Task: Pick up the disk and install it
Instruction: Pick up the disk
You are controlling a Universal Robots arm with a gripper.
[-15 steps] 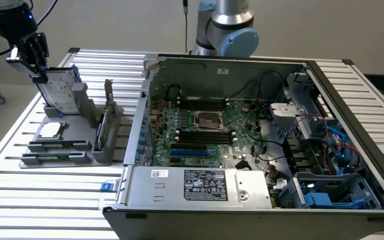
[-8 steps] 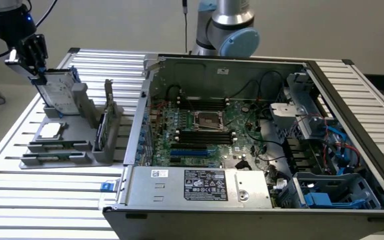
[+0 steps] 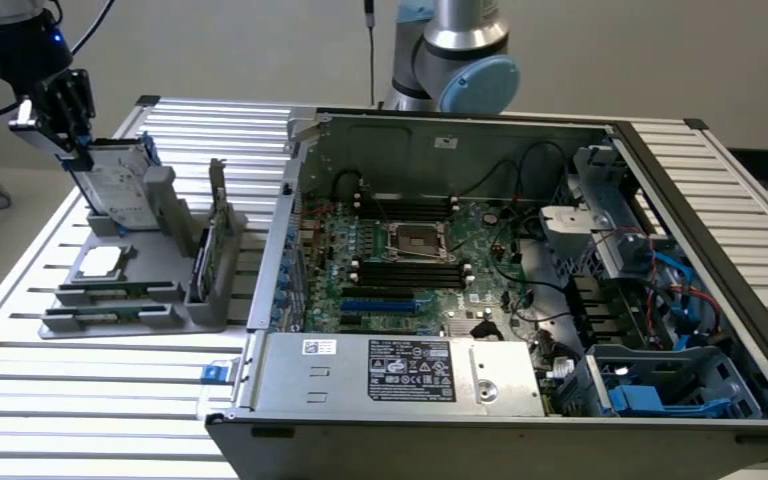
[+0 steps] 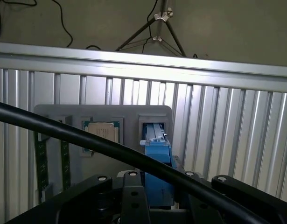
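1. Exterior view: the claw (image 3: 77, 147) hangs at the far left of the table (image 3: 37, 400), with its tip right at the disk's (image 3: 124, 190) upper edge.
2. The claw is clamped on the disk.
3. The disk stands on edge in the rear slot of a grey holder (image 3: 131, 322). Its label faces the camera and blue rails run along its sides. Its top corner meets the claw and its lower edge sits down in the slot.
4. Wrist view: the disk (image 4: 157, 158) is seen edge-on, with the blue carrier running from the claw's black body straight out to the holder (image 4: 101, 111). A black cable (image 4: 87, 140) crosses in front.
5. Beside the disk's slot a square chip (image 3: 100, 262) lies flat in its recess on the holder. Beyond the chip, green memory sticks (image 3: 117, 295) lie in their grooves.
6. A dark card (image 3: 217, 235) stands upright in the holder on the side towards the case.
7. To the exterior view's right of the holder, well apart from the disk, sits the open computer case (image 3: 451, 135) with its board exposed.
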